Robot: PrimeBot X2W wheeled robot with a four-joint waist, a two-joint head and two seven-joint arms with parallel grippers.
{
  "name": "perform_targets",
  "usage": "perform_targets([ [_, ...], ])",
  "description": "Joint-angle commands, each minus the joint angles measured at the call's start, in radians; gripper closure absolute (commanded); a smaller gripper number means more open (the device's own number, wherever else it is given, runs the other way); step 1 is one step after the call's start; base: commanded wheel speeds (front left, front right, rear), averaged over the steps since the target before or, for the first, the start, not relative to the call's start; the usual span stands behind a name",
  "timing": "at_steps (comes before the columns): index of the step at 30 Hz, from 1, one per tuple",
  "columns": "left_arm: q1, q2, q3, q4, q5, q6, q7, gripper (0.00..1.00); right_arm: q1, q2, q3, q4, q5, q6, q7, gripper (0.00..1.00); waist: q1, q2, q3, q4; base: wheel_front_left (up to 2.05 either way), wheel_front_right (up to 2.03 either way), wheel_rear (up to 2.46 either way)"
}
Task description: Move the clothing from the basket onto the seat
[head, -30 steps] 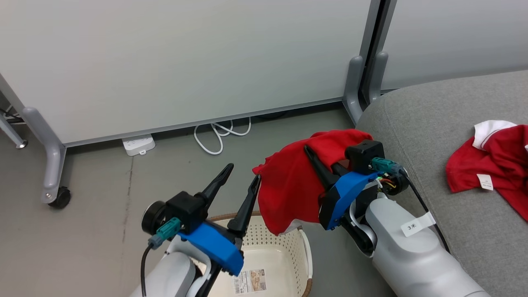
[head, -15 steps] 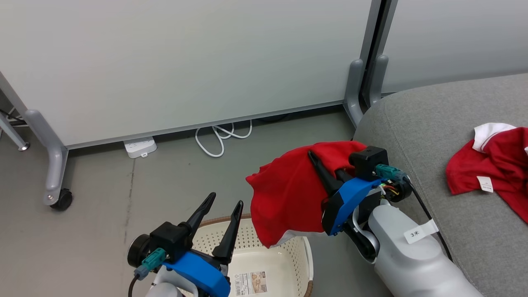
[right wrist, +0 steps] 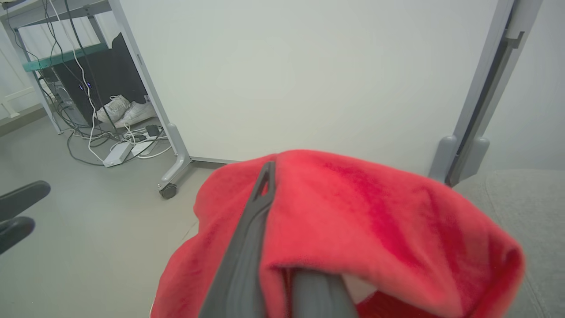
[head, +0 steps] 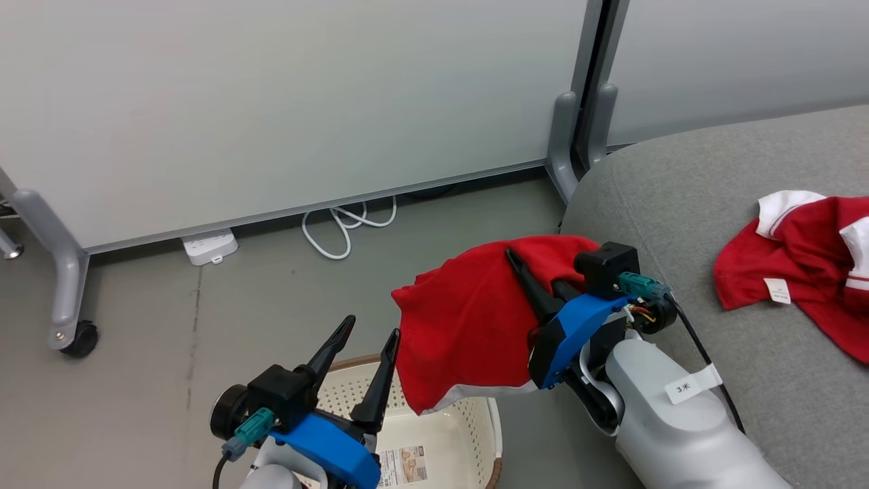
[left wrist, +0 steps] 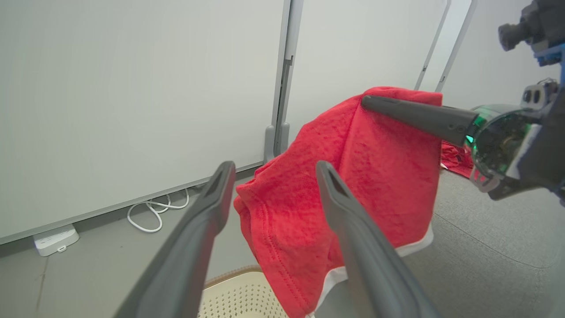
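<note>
Right gripper (head: 521,266) was clamped shut on a soft bright-red fabric garment (head: 468,319), which draped over its long dark fingers and hung down in folds, a white stripe along the lower hem. That garment hung in the air between the oval cream-white perforated plastic laundry basket (head: 468,424) and the large grey fabric-upholstered sofa cushion (head: 679,204). Its hem was above the basket's right rim; whether it touched the rim could not be told. Left gripper (head: 372,327) stood over the basket with its fingers spread apart and nothing between them, one fingertip just beside the cloth's left edge. On the cushion, well apart from the held piece, lay a second garment (head: 794,265), red with white sleeve panels and a small white label. A sticker (head: 404,465) showed on the basket's bottom. Behind, a white cable (head: 339,227) coiled on the grey floor by a pale partition panel (head: 305,102).
</note>
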Motion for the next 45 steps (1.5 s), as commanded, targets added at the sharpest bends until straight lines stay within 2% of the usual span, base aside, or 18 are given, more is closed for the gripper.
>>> perform_targets([
  [1,-0.012,-0.001,0.004,-0.004,0.002,-0.003,-0.003,0.0,0.003,-0.003,-0.003,-0.006,-0.004,0.0,0.001,1.0,0.0,0.0,0.005,-0.019,0.0,0.0,0.0],
  [32,-0.034,0.014,0.023,-0.029,0.025,-0.003,-0.003,0.0,0.022,-0.003,-0.067,-0.072,-0.03,0.0,0.005,1.0,0.0,0.0,0.07,-0.446,0.0,0.0,0.0],
  [37,-0.042,0.018,0.016,-0.029,0.027,-0.003,-0.003,0.0,0.029,-0.002,-0.075,-0.079,-0.033,0.0,0.006,1.0,0.0,0.0,0.078,-0.491,0.0,0.0,0.0],
  [45,-0.067,0.025,-0.011,-0.02,0.017,-0.003,-0.003,0.0,0.048,-0.001,-0.107,-0.091,-0.043,0.0,0.003,1.0,0.0,0.0,0.095,-0.499,0.0,0.0,0.0],
])
